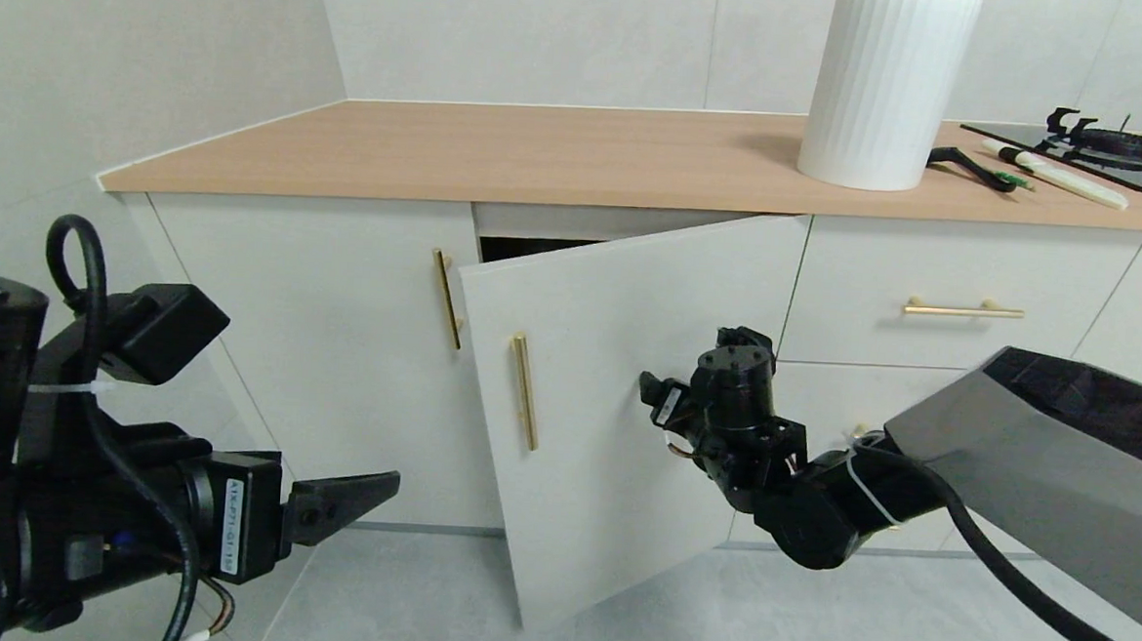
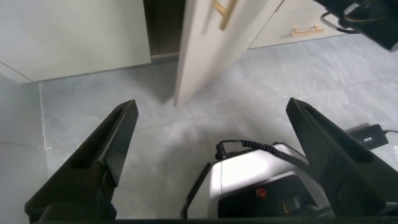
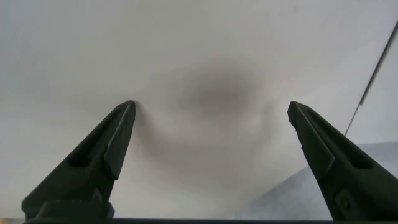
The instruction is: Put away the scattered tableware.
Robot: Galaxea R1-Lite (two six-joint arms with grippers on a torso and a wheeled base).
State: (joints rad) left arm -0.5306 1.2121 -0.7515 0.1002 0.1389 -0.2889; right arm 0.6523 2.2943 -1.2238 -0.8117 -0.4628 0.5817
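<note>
**Cupboard door ajar, tableware waiting on the worktop**

A small kitchen corner: grey floor tiles (image 1: 810, 616) below, white cabinet fronts, a wood-look worktop (image 1: 541, 153) and pale tiled walls. Nearest, the left gripper (image 2: 212, 107) hangs low over the floor ahead of the cabinets, its fingers spread wide and holding nothing. Further in, the right gripper (image 3: 211, 107) faces the outer face of the cabinet door (image 1: 625, 411), fingers likewise released and empty. It is very close to the panel, but whether it touches cannot be told. The door stands partly swung out, with a dark gap at its top. Its brass handle (image 1: 525, 391) runs upright near the free edge, just beside the neighbouring door's handle (image 1: 447, 297).

Up on the worktop, towards its right end, a tall white ribbed container (image 1: 886, 88) stands upright. Just beyond it lie the task's things: a black-handled utensil (image 1: 975, 168) and a white-handled utensil (image 1: 1058, 175), close together at the near edge of the gas hob (image 1: 1123, 144).

The step in hand looks to be pushing this door shut with the right gripper. From the outer face a push will shut it. To open it instead, the right gripper would need to hook the free edge or close on the brass handle. It would then pull along the door's arc, slowly, with the left arm kept clear of the swing
</note>
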